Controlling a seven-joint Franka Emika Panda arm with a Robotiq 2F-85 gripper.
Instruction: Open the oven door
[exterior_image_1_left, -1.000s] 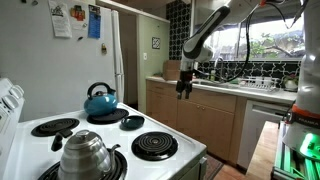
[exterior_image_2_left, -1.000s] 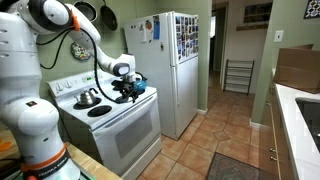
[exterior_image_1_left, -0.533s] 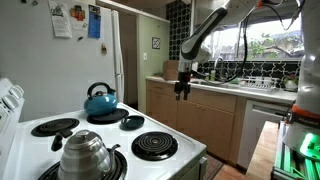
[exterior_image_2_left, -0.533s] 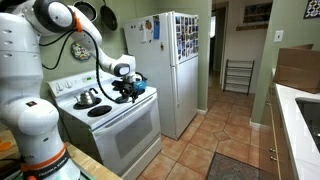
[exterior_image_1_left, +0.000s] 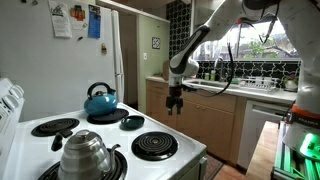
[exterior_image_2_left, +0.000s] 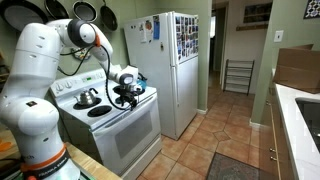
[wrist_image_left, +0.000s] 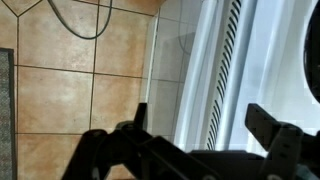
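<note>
The white range (exterior_image_2_left: 100, 105) stands with its oven door (exterior_image_2_left: 130, 130), a white front panel with a grey window, shut. My gripper (exterior_image_2_left: 127, 93) hangs at the range's front top edge, just above the door. In an exterior view it (exterior_image_1_left: 175, 104) is in the air beyond the cooktop's front right corner. In the wrist view the open, empty jaws (wrist_image_left: 205, 125) straddle a white front strip with a slotted vent (wrist_image_left: 225, 60). Tan floor tiles (wrist_image_left: 70, 90) lie to its left. I cannot tell whether the fingers touch the range.
A blue kettle (exterior_image_1_left: 100, 99) and a steel kettle (exterior_image_1_left: 85, 153) sit on the coil burners. A white fridge (exterior_image_2_left: 175, 70) stands beside the range. Brown wooden cabinets (exterior_image_1_left: 210, 120) and a white dishwasher front (exterior_image_1_left: 258, 125) run opposite. The tiled floor (exterior_image_2_left: 210, 140) lies in front.
The arm has swung and my gripper has dropped lower and closer to the range's front edge. The jaws stay open.
</note>
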